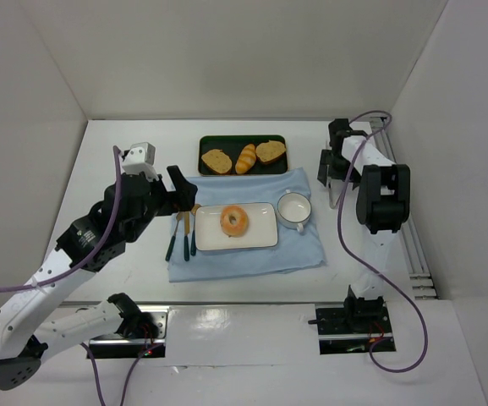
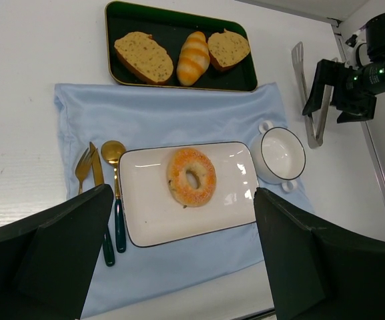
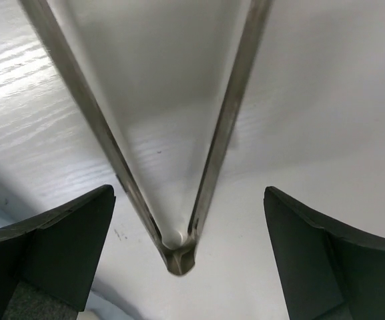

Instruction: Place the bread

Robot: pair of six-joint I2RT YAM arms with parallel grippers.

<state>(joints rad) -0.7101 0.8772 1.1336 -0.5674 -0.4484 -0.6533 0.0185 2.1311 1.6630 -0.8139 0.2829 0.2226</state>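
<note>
The bread [image 1: 233, 221], a golden-orange ring, lies flat in the middle of a white rectangular plate [image 1: 260, 235] on a blue cloth. In the left wrist view the bread [image 2: 191, 177] sits ahead of my left gripper [image 2: 185, 267], which is open and holds nothing. In the top view the left gripper [image 1: 182, 190] hovers just left of the plate. At the table's right side, my right gripper [image 1: 335, 173] is open over metal tongs [image 1: 335, 196]. The hinge end of the tongs [image 3: 179, 257] lies between the spread fingers of the right gripper [image 3: 189, 257], touching neither.
A dark green tray [image 1: 242, 140] at the back holds two toast slices and a golden roll [image 1: 245, 158]. A white two-handled cup [image 1: 294, 208] stands right of the plate. Gold cutlery with green handles [image 1: 183, 237] lies left of it. The blue cloth [image 1: 252, 258] covers the middle.
</note>
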